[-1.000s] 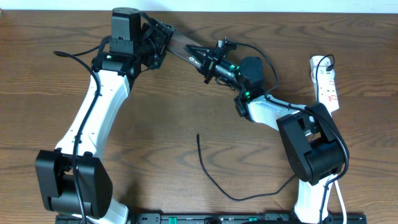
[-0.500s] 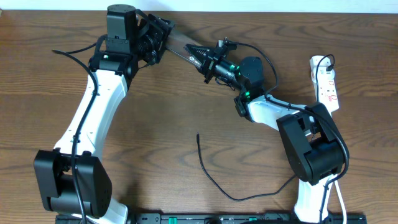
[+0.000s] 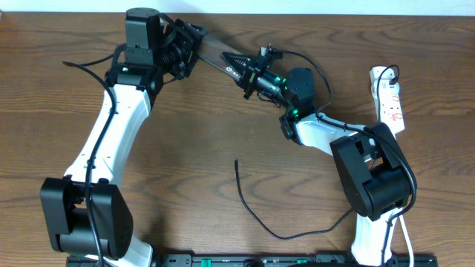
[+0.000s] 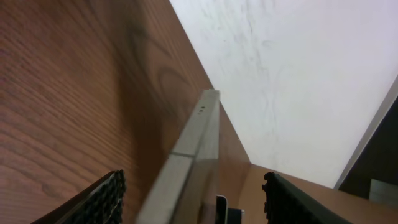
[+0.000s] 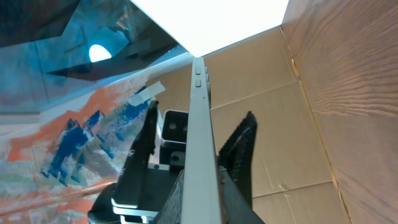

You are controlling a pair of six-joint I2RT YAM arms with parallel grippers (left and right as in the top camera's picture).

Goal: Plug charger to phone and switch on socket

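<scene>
The phone (image 3: 216, 53) is held on edge above the table at the top centre, between my two grippers. My right gripper (image 3: 236, 65) is shut on it; in the right wrist view its fingers (image 5: 202, 124) press both sides of the phone's grey edge (image 5: 198, 81). My left gripper (image 3: 191, 46) is open around the phone's other end; in the left wrist view its fingers (image 4: 193, 186) stand wide apart from the phone's edge (image 4: 198, 140). The charger (image 3: 249, 209) lies loose on the table, its plug tip pointing up at the centre. The socket (image 3: 390, 96) lies at the right edge.
A black plug sits at the socket's far end and a white cord at its near end. The table's far edge runs just behind the grippers. The right arm's base (image 3: 375, 178) stands at the lower right, the left arm's base (image 3: 82, 215) at the lower left.
My left arm has shifted slightly to the left, away from the right gripper. The right gripper and the phone have stayed in place.
</scene>
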